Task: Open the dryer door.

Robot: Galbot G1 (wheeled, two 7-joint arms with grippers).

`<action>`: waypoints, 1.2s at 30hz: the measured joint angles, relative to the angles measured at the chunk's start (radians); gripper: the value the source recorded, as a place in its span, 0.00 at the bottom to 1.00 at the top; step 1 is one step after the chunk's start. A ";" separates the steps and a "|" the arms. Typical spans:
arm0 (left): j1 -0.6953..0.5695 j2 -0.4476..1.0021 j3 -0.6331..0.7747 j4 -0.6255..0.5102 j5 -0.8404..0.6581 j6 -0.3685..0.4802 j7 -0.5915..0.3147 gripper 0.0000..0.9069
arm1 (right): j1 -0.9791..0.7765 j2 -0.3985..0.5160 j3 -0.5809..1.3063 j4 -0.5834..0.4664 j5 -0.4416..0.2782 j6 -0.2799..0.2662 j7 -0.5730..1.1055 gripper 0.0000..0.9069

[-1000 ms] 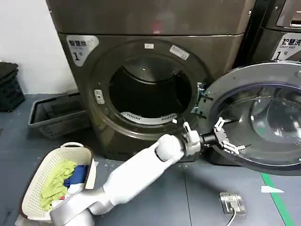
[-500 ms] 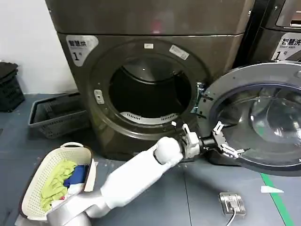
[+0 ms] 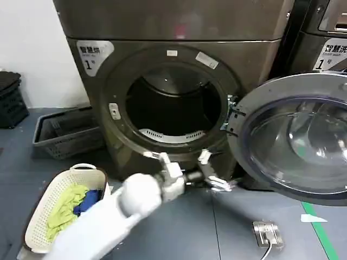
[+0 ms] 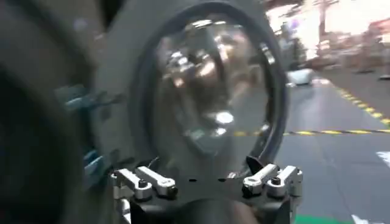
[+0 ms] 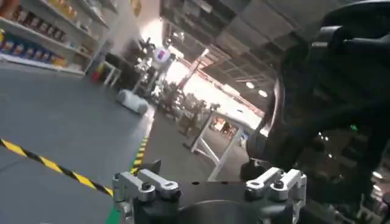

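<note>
Nearest to the robot, well in front of the dryer (image 3: 179, 81) on the grey floor (image 3: 227, 227), sits a cream laundry basket (image 3: 40, 211) holding green and blue cloth. The white left arm reaches up from beside it toward the machine. The left gripper (image 3: 209, 172) hangs just below the dryer's round opening, its fingers (image 3: 219, 185) spread and grasping nothing; in the left wrist view the left gripper (image 4: 207, 181) shows the same released state, pointing at the domed glass. A small metal floor plate (image 3: 267, 233) with a cable lies in front of the dryer's right side. The dryer door (image 3: 293, 135) stands swung wide open, hinged on the dryer's right edge, its grey inner rim and dark glass facing outward, apart from the gripper. To the dryer's left, a dark crate (image 3: 68, 132) rests against its base. The right gripper (image 5: 210, 185) is open and empty, facing a long hall.
</note>
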 joint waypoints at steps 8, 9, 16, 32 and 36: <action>0.253 0.231 -0.347 -0.165 -0.206 0.168 -0.140 1.00 | 0.000 0.000 -0.031 0.016 0.008 -0.014 -0.031 1.00; 0.278 0.250 -0.380 -0.175 -0.233 0.187 -0.163 1.00 | 0.000 0.000 -0.035 0.017 0.008 -0.014 -0.033 1.00; 0.435 0.357 -0.630 -0.243 -0.527 0.268 -0.448 1.00 | 0.006 0.000 -0.056 0.007 0.008 0.004 -0.044 1.00; 0.774 0.413 -1.010 -0.168 -1.100 0.267 -0.957 1.00 | 0.002 0.000 -0.077 -0.046 0.017 0.009 -0.052 1.00; 0.830 0.416 -1.060 -0.130 -1.227 0.267 -1.064 1.00 | 0.004 0.000 -0.085 -0.058 0.029 0.022 -0.056 1.00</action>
